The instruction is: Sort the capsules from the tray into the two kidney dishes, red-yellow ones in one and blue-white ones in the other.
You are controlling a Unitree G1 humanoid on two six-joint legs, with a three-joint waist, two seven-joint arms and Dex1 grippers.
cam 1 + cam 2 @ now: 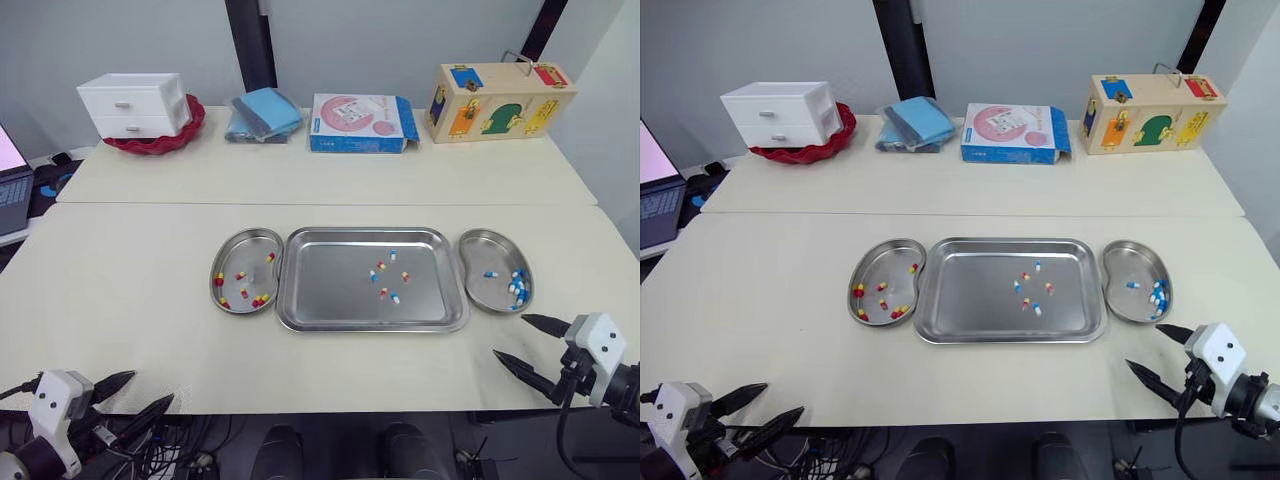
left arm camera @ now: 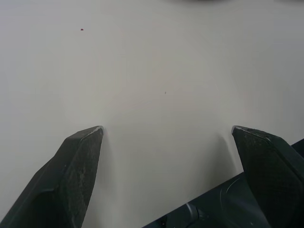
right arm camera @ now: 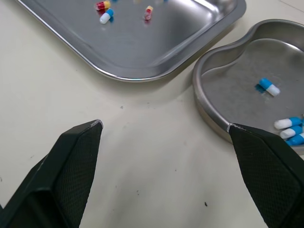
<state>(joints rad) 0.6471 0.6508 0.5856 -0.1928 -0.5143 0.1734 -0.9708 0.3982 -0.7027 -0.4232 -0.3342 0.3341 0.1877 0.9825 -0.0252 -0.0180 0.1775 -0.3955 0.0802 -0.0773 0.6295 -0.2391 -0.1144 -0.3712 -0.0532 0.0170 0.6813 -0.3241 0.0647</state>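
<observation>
A steel tray (image 1: 330, 300) lies mid-table with several capsules (image 1: 384, 275), both red-yellow and blue-white, in its right half. Left of it a kidney dish (image 1: 233, 252) holds several red-yellow capsules (image 1: 244, 295). The kidney dish (image 1: 478, 260) on the right holds several blue-white capsules (image 1: 516, 288). My left gripper (image 1: 143, 397) hangs open at the table's near left edge, over bare tabletop. My right gripper (image 1: 520, 340) is open at the near right edge, just in front of the right dish (image 3: 228, 95), empty.
Along the back of the table stand a white drawer box (image 1: 136, 104) on a red plate, folded blue cloths (image 1: 263, 113), a pink-and-blue carton (image 1: 358, 123) and a wooden latch box (image 1: 498, 100). A laptop (image 1: 10, 180) sits off the far left.
</observation>
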